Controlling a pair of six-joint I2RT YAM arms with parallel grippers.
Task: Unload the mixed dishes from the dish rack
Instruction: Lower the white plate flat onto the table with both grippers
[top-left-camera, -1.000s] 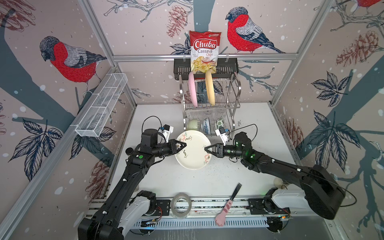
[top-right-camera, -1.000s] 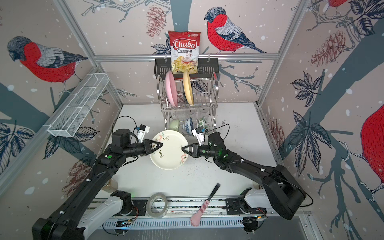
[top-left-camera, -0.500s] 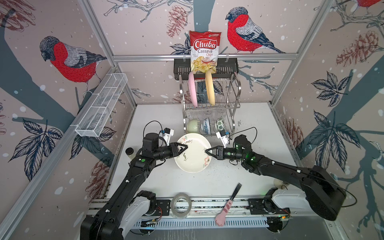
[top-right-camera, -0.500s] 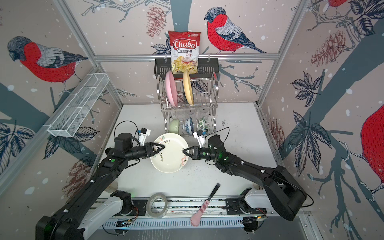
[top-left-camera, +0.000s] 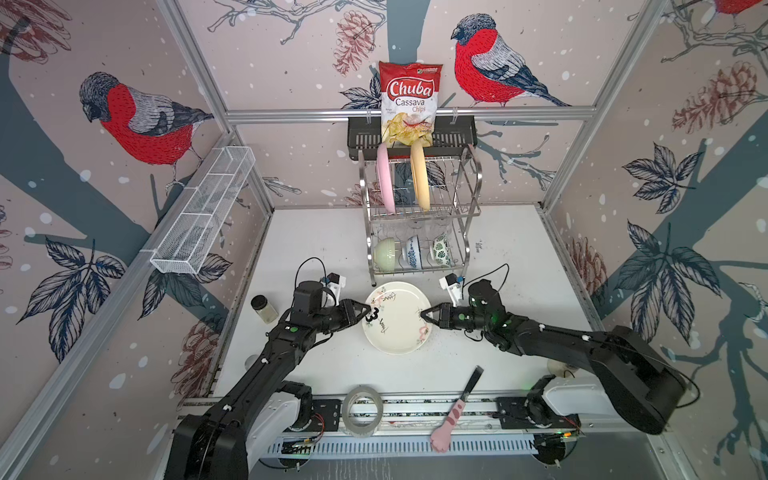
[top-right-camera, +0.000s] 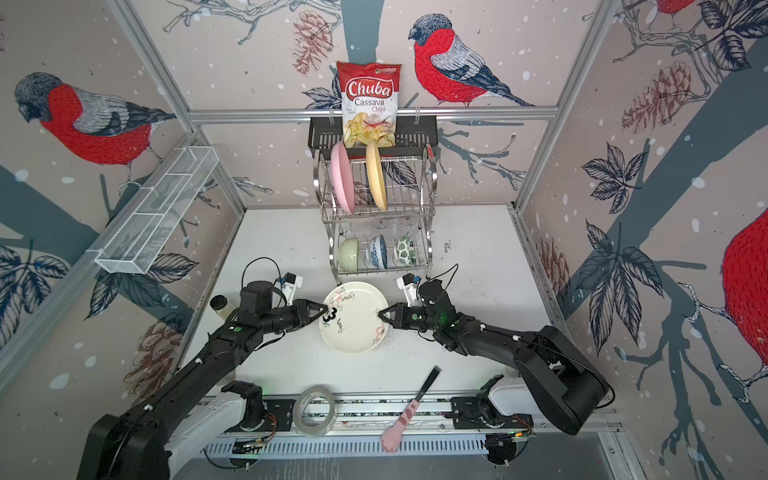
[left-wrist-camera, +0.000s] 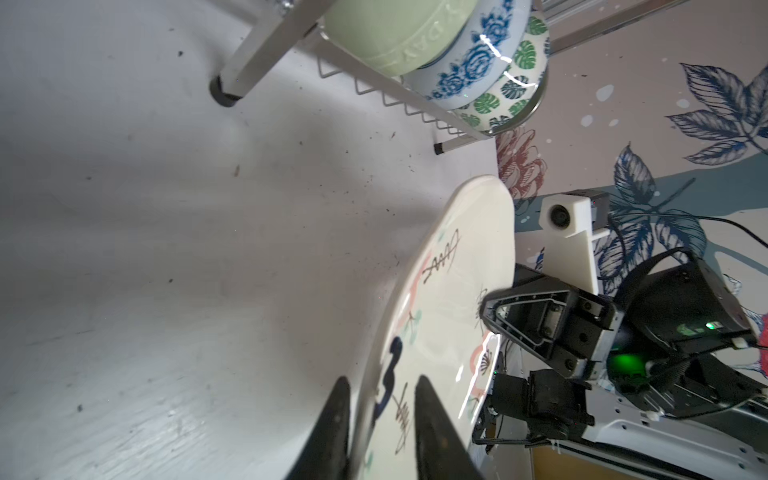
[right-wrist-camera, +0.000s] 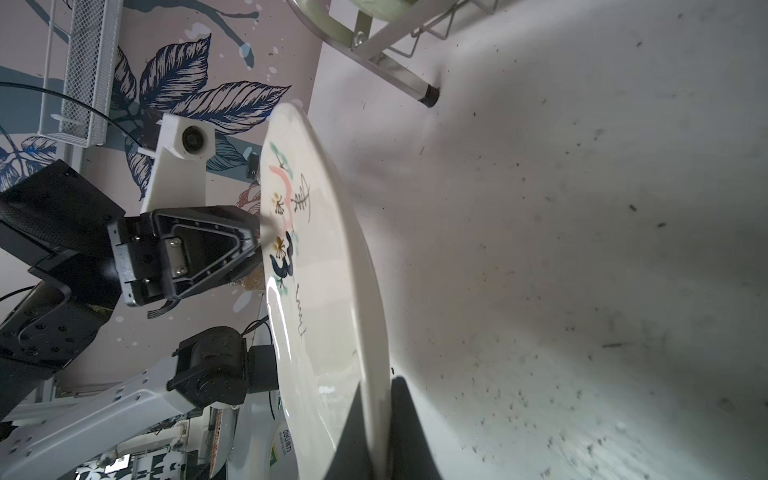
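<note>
Right end effector (right-wrist-camera: 376, 390): jaws pressed onto the rim of the cream plate (top-left-camera: 397, 328), a thin edge pinch. Left end effector (left-wrist-camera: 380, 386): jaws straddle the opposite rim; whether they clamp it cannot be told. Plate is at centre frame in both top views, tilted, just below the dish rack (top-left-camera: 419, 216), apparently clear of the worktop (top-left-camera: 316, 232). Risk: with a loose left grip or uneven pull between arms, the glazed rim may slip and the plate drop.

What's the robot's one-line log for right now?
cream plate: out of dish rack | right gripper: shut on rim | left gripper: astride opposite rim, grip unclear | in rack: pink plate, tan-yellow plate
</note>
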